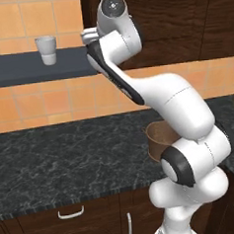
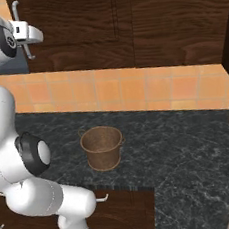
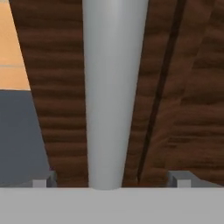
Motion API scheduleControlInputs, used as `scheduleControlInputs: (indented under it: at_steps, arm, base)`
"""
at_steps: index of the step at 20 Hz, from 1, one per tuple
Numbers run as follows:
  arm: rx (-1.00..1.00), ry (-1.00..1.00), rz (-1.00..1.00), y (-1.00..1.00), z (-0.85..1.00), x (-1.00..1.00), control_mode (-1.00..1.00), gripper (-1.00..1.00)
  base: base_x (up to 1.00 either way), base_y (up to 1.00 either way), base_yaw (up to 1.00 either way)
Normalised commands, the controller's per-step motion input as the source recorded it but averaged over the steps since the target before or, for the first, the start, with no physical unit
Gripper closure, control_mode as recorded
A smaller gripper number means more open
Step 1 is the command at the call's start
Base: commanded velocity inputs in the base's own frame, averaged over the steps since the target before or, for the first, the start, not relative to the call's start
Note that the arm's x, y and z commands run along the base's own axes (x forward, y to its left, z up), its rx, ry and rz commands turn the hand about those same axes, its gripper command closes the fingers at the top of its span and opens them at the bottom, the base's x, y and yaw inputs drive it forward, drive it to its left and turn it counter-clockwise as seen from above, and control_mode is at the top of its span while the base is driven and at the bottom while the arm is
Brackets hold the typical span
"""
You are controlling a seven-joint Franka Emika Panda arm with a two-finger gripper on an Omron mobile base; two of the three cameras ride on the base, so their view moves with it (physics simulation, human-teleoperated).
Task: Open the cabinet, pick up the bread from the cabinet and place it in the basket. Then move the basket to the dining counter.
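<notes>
1 basket [image 2: 102, 147], 1 cup [image 1: 47, 49], gripper [image 3: 112, 183] open astride handle [image 3: 108, 87].

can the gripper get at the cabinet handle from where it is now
Probably yes: the open gripper sits right at the handle, one fingertip on each side, with nothing between them.

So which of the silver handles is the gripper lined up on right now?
The long vertical bar handle on the dark wall cabinet, which runs between the open gripper. The short drawer handles sit low under the black counter.
</notes>
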Motion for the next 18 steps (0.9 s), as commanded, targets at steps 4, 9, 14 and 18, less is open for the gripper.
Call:
scheduleControlInputs:
  at_steps: [4,9,14,18]
  arm:
    - [0.0,-0.12,0.01,-0.01,-0.2,0.66,-1.0,-1.0]
    - [0.0,-0.01,0.04,0.0,-0.04,0.59,-1.0,1.0]
    - [0.0,0.0,0.0,0.0,0.0,0.2,-1.0,1.0]
    - [-0.03,0.0,0.01,-0.36,-0.24,-0.28,-1.0,1.0]
  base:
    - [0.0,0.0,0.0]
    - [0.0,0.0,0.0]
    - [0.0,0.0,0.0]
    - [0.0,0.0,0.0]
